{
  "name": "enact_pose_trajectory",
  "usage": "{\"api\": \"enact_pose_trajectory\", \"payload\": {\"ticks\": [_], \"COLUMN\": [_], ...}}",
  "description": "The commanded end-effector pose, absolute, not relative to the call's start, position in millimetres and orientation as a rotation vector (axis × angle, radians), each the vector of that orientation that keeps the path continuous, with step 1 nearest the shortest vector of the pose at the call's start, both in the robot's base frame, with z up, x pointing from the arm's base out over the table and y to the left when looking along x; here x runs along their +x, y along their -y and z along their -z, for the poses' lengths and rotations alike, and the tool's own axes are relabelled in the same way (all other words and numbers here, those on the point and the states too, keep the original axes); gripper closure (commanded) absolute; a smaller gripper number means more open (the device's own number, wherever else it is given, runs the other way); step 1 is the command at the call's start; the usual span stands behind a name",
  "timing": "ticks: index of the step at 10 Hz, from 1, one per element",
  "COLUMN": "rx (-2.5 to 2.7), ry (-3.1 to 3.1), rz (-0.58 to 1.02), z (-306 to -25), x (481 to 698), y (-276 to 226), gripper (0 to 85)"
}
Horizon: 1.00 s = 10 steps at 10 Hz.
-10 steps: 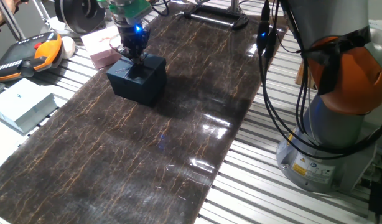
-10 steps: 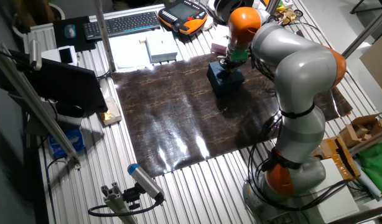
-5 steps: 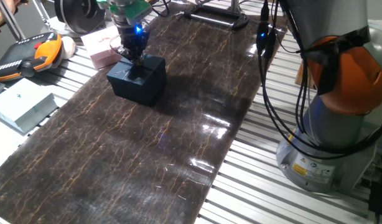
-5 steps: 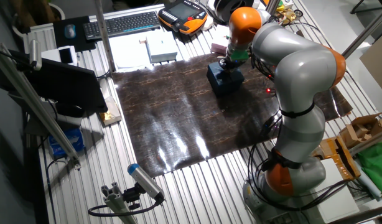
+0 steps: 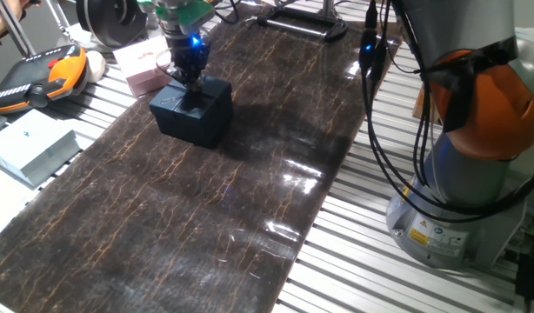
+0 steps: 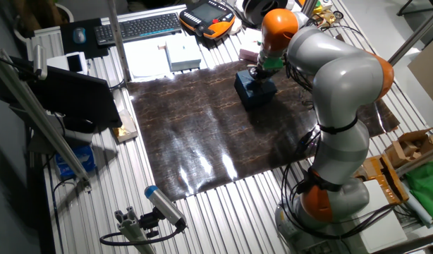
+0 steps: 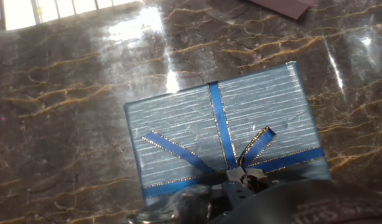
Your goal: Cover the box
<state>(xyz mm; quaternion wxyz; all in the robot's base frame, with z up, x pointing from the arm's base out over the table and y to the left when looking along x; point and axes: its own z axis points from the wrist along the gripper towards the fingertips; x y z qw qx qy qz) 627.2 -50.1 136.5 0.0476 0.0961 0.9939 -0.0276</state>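
The dark navy box (image 5: 203,119) stands on the marble-patterned mat at the far left, also seen in the other fixed view (image 6: 256,94). The flat navy lid (image 7: 185,121) with blue ribbon lies on top of it and hides its opening. My gripper (image 5: 190,78) stands straight over the lid, also in the other fixed view (image 6: 259,71). In the hand view my gripper (image 7: 241,186) has its fingertips drawn together at the knot of the ribbon bow (image 7: 256,148). The box walls are hidden in the hand view.
A pale pink box (image 5: 142,65) sits just behind the navy box. A white flat box (image 5: 30,144) and an orange teach pendant (image 5: 43,73) lie left of the mat. The robot base (image 5: 471,187) and hanging cables (image 5: 371,96) stand at the right.
My gripper has stayed in place over the lid. The box and lid have not moved.
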Motion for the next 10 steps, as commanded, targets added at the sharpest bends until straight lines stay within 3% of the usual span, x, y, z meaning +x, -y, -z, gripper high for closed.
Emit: {"api": "enact_pose_trajectory", "payload": {"ticks": [1, 10], "rx": [0.291, 0.281], "ry": [-3.031, -3.036], "rz": [0.082, 0.064], "z": [-135.5, -127.7], "x": [627.2, 628.8], "y": [50.2, 48.6], "gripper": [84.3, 84.3]}}
